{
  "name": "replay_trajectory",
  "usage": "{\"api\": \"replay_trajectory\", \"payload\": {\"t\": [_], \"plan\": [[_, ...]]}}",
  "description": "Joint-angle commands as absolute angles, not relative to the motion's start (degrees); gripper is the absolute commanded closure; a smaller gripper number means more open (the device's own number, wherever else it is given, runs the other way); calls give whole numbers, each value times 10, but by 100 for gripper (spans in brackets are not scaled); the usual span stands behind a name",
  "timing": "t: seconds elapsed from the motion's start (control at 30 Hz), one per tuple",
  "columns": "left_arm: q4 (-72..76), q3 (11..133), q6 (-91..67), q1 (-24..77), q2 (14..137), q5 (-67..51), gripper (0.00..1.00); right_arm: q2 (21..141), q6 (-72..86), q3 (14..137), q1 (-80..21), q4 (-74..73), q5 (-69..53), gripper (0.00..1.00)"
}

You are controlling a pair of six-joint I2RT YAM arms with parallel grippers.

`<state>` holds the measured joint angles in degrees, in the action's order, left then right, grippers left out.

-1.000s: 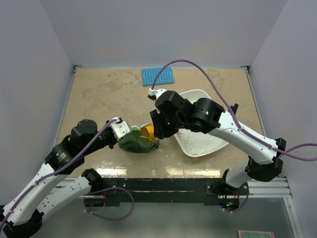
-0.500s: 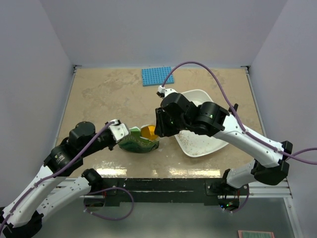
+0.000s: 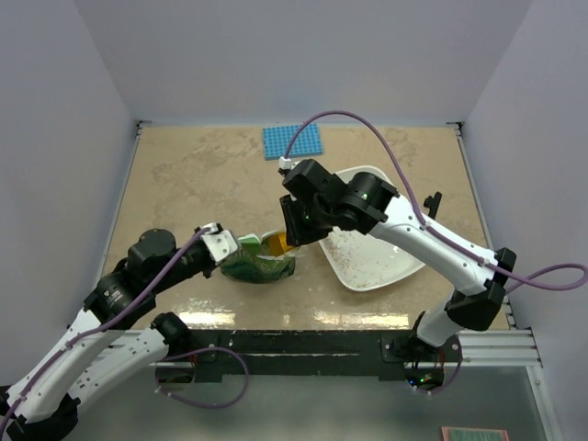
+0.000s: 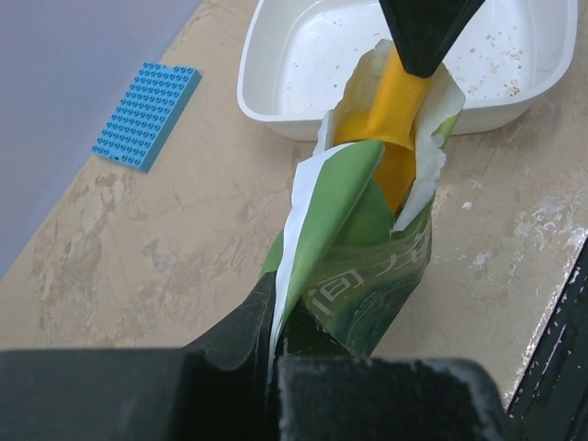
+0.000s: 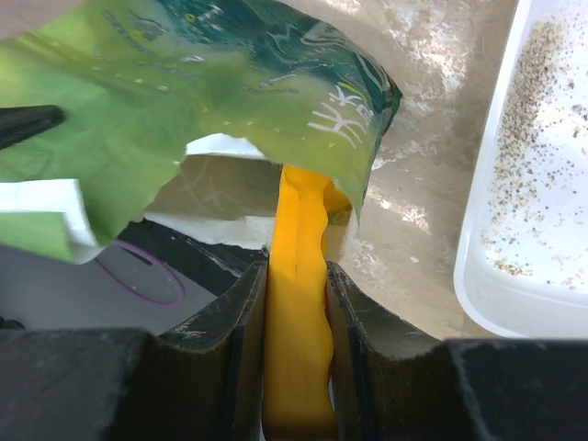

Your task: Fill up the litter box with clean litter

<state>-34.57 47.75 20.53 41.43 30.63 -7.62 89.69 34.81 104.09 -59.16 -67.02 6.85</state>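
We find left fingers (image 4: 241,323) clamped on the green bag (image 4: 367,266), right fingers (image 5: 230,335) clamped on the orange scoop (image 4: 392,115) inside it. The litter box (image 4: 285,118) alongside holds sparse clean litter (image 5: 542,184). Likely risk: scoop snags bag mouth, spilling onto the surface (image 4: 184,230)

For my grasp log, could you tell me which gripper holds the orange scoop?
The right gripper: it clamps the orange scoop by its handle, whereas the left gripper pinches the green bag.

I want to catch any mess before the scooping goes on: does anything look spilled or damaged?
The green bag has a ragged, torn mouth around the orange scoop. A few pale specks that may be litter lie on the table beside the litter box.
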Motion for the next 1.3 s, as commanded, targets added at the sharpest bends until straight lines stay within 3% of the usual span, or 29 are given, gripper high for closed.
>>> {"api": "replay_trajectory", "payload": {"t": [0.0,0.27,0.7,0.97,1.1,1.27], "plan": [[-258,481,200,418,301,-83,100,925,297,1044,-558,-682,73,100],[-248,488,201,419,340,-64,100,939,260,946,-507,-605,-23,100],[-188,457,200,428,392,-60,100,872,250,648,-396,-343,-206,100],[-154,442,200,432,402,-62,100,857,340,474,-366,-87,-368,100],[-169,452,219,433,408,-36,100,849,407,423,-367,60,-392,100],[-192,461,236,434,413,-6,100,803,446,419,-367,88,-390,100]]}}
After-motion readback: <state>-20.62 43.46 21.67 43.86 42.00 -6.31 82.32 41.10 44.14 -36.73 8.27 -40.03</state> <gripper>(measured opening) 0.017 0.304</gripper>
